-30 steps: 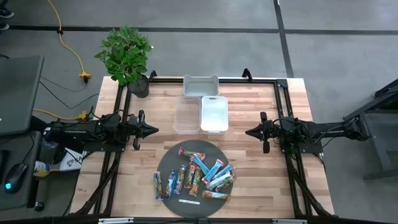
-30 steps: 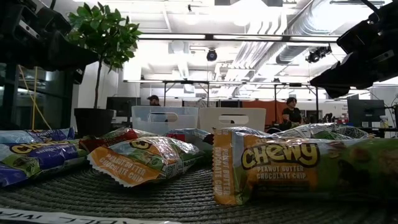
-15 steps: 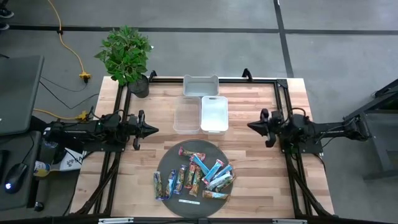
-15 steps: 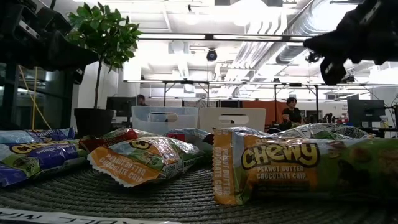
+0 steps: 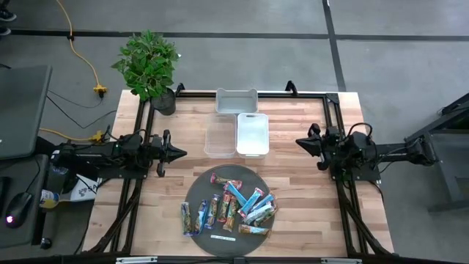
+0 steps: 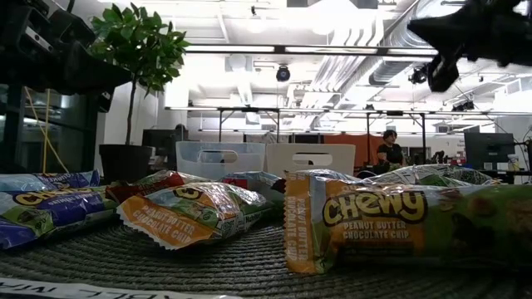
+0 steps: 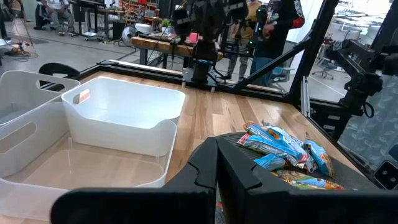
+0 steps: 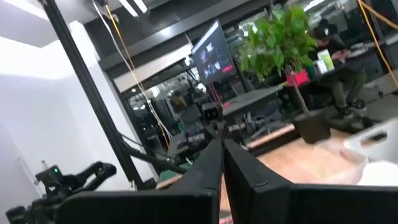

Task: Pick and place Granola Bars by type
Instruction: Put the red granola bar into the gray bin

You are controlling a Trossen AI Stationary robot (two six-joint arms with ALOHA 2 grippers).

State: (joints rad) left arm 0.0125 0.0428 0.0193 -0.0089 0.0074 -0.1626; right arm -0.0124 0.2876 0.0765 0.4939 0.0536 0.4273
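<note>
On the table [image 5: 293,191] nothing's been sorted yet. Biggest stuff first: three bins at the far middle, a clear bin [image 5: 219,136], a white bin [image 5: 252,134] right beside it, and a grey bin [image 5: 236,100] behind both. All three look empty. Nearer the front edge sits a round dark mat [image 5: 205,191] with the whole pile on it.

What's changed: the right arm has pulled back toward its own side and tipped its nose up compared with a second ago. Its wrist camera mostly looks into the room now instead of down at the wood. The right tool [image 5: 300,141] hangs over the right side of the table with fingers pressed together, pinching nothing. The left tool [image 5: 182,153] hasn't budged, parked left of the bins, also pressed together and empty. My read is this is just the arm getting going, so no pick has started.

The bars [image 5: 233,207] are all on the mat, about a dozen, lying flat and partly overlapping in a loose fan. Wrappers are crinkly foil in blue, red, green and orange-brown, and the low view shows "Chewy" on the closest ones. A thin white strip [image 5: 223,237] lies at the mat's front edge.
</note>
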